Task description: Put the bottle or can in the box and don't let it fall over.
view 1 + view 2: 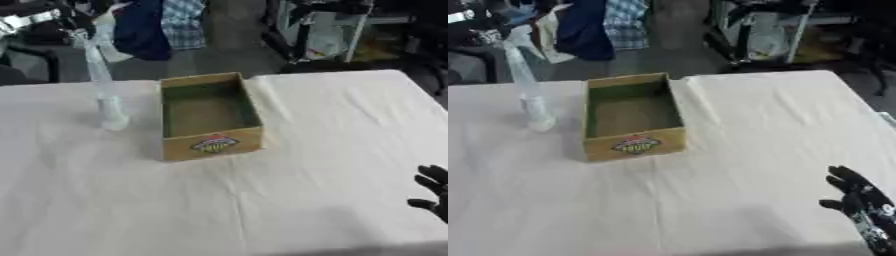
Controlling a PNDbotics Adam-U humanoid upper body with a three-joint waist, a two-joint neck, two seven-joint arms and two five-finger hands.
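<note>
Status: not started, as far as I can see. Bottle [105, 95] is upright on the bench [262, 200], left of the box [210, 117] with a clear gap to its left wall, so they don't touch. Box is open-topped w/ nothing inside, label on the near face. So nothing is placed yet; the whole pick, lift, lower and release is left.

Right hand [859, 197] sits low at the right edge, well apart from both bottle and box. Fingers are spread and relaxed, pointing left, holding nothing. Looks idle. Left hand is visible at the top left in both eye views, by the bottle's top, and looks open.

Count: 1 bottle, 1 box, 2 hands showing. No can anywhere on the bench.

Bottle is clear, tall and narrow, and hard to pick out against the pale cloth. My guess is it's tippy: slim base, high body. Box walls are low next to its height, so they'd give little support once it's inside. It'd need setting down flat on the box floor before letting go.

Clutter behind the bench isn't part of this.
</note>
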